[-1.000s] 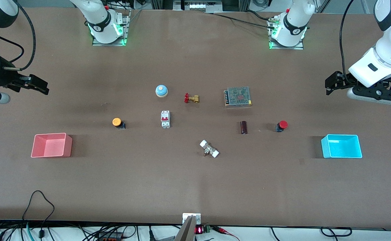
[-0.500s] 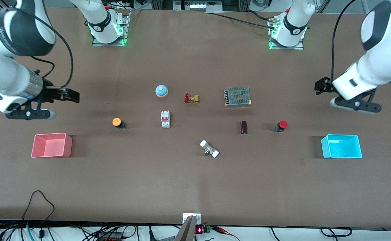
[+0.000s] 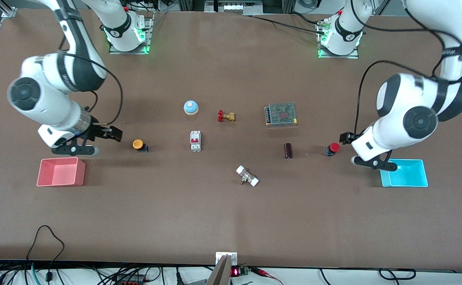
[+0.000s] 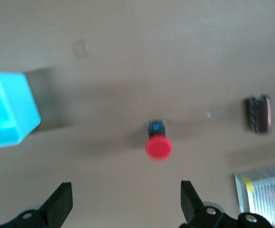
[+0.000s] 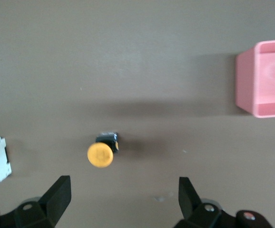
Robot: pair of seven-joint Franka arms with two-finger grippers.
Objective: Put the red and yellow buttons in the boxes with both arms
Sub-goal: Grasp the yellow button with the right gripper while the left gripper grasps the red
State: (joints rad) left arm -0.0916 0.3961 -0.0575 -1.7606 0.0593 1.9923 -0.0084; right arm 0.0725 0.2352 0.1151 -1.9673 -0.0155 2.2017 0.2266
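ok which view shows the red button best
The left wrist view: the red button sits mid-frame, red cap and dark body both plain, ahead of the open left pincer. The front view shows it small, beside that pincer. The right wrist view does not show it.

Scattered across the counter (image 3: 231, 221): bell (image 3: 191, 107), valve (image 3: 226, 116) and power supply (image 3: 281, 114) in a row farthest from the front camera. Nearer, two buttons (image 3: 139, 145) (image 3: 332, 148) flanking breaker (image 3: 195, 140) and capacitor (image 3: 288, 150). Nearest, fitting (image 3: 247, 176) mid-counter, one box (image 3: 61, 171) (image 3: 404, 173) toward each arm's end.
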